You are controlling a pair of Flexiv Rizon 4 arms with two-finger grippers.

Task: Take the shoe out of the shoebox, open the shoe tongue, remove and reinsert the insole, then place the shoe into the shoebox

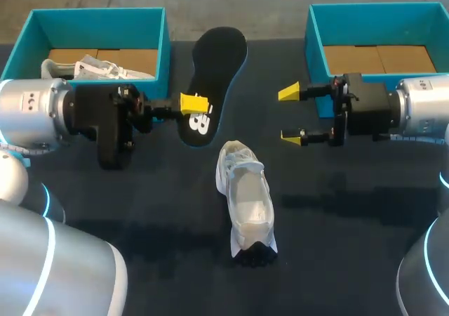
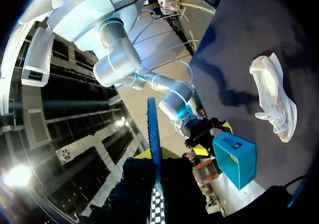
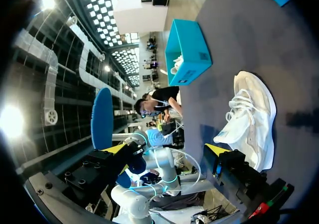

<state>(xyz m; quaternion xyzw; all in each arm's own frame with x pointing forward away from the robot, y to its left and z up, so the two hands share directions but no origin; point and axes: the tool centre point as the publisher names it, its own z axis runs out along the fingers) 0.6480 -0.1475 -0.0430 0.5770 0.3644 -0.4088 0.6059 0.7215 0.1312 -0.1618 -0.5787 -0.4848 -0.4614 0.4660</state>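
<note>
Insole out of the shoe; the step in hand seems to be putting it back

The left gripper [image 1: 194, 104] is closed on the dark insole [image 1: 210, 70] near one end, and most of the insole reaches beyond the fingertips; the right gripper [image 1: 290, 114] has its fingers wide apart and holds nothing; the white shoe [image 1: 245, 200] lies on the table, apart from both pairs of fingers. I think the free end should enter the opening first, at a low angle; the right fingers should steady the shoe, otherwise it may slide.
</note>
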